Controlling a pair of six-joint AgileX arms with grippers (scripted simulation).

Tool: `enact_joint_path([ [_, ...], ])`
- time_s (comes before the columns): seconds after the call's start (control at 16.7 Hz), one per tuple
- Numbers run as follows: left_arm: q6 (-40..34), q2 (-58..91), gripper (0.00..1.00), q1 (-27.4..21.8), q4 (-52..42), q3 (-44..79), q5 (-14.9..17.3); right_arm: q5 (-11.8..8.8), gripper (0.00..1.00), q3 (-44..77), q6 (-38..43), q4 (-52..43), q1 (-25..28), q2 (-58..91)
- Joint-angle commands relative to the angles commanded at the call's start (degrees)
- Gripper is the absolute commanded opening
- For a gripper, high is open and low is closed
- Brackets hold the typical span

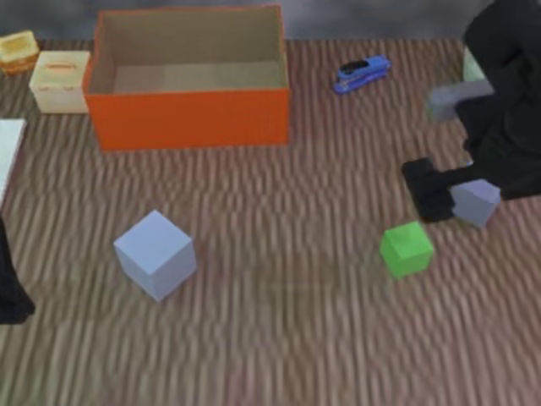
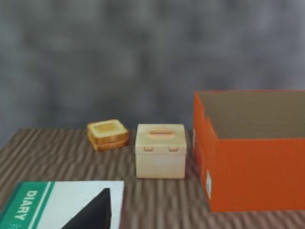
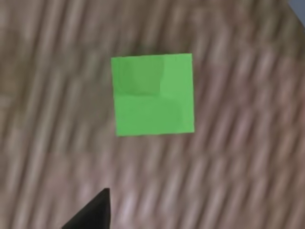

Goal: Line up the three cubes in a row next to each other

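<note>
Of the three cubes, the large pale lavender-blue cube (image 1: 155,254) rests at the table's left centre. The small green cube (image 1: 407,249) (image 3: 152,94) lies right of centre. The medium lavender-purple cube (image 1: 475,201) sits just above and to the right of it, touching the side of my right gripper (image 1: 435,199) and not between the fingers. That gripper hovers open over the table; one dark fingertip (image 3: 97,212) shows in the right wrist view, apart from the green cube. My left gripper (image 1: 8,288) is parked open at the left edge.
A big orange cardboard box (image 1: 190,118) (image 2: 252,157) stands at the back. A cream box (image 1: 59,82) (image 2: 160,151) and toast (image 1: 19,49) (image 2: 107,134) sit left of it. A diary (image 2: 52,205) lies at the left edge, a blue stapler (image 1: 362,73) at the back right.
</note>
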Motion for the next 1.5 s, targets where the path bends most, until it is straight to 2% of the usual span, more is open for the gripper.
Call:
enact_joint_path([
  [0.36, 0.00, 0.00, 1.00, 0.00, 0.00, 0.00, 0.00, 0.14, 1.00, 15.51, 1.10, -9.41, 4.19, 18.10],
  [0.84, 0.00, 0.00, 1.00, 0.00, 0.00, 0.00, 0.00, 0.16, 1.00, 17.09, 1.18, -10.13, 4.41, 20.13],
  [1.32, 0.00, 0.00, 1.00, 0.00, 0.00, 0.00, 0.00, 0.23, 1.00, 8.53, 1.36, 5.32, 4.73, 26.75],
  [1.5, 0.00, 0.00, 1.00, 0.00, 0.00, 0.00, 0.00, 0.24, 1.00, 7.38, 1.42, 7.15, 4.78, 27.78],
])
